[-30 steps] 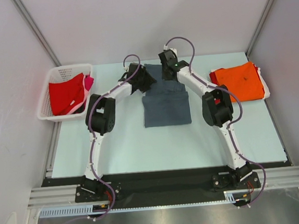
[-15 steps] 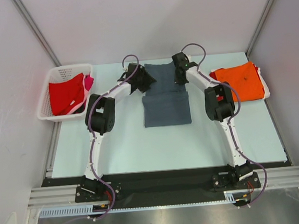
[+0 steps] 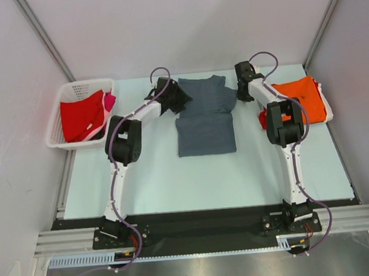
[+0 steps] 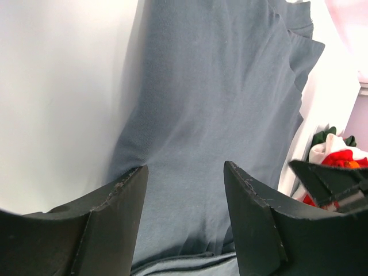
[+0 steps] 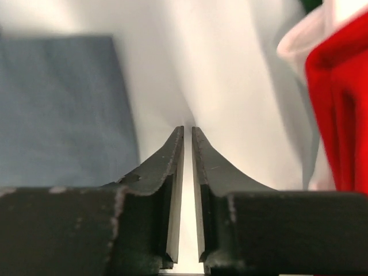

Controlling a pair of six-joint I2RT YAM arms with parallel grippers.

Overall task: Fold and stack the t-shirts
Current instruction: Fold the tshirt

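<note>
A dark slate-grey t-shirt (image 3: 202,117) lies in the middle of the table, its lower part folded up and its collar at the far end. My left gripper (image 3: 182,100) hovers at the shirt's left edge, open, with grey cloth (image 4: 218,86) showing below the gap between its fingers (image 4: 184,168). My right gripper (image 3: 241,86) sits over bare table between the grey shirt (image 5: 57,109) and the folded orange t-shirt (image 3: 301,99). Its jaws (image 5: 187,129) stand almost together with only a thin slit, and nothing is in them. The orange shirt's edge (image 5: 339,115) looks red at the left.
A white lattice basket (image 3: 58,120) at the far left holds a red t-shirt (image 3: 82,116) and a pink one (image 3: 109,101). White cloth (image 3: 325,103) peeks out under the orange shirt. Grey walls close in the back and sides.
My right arm has swung right, off the grey shirt's upper part, to the table beside the orange shirt. The shirt's top now lies spread flat. The left arm has stayed put.
</note>
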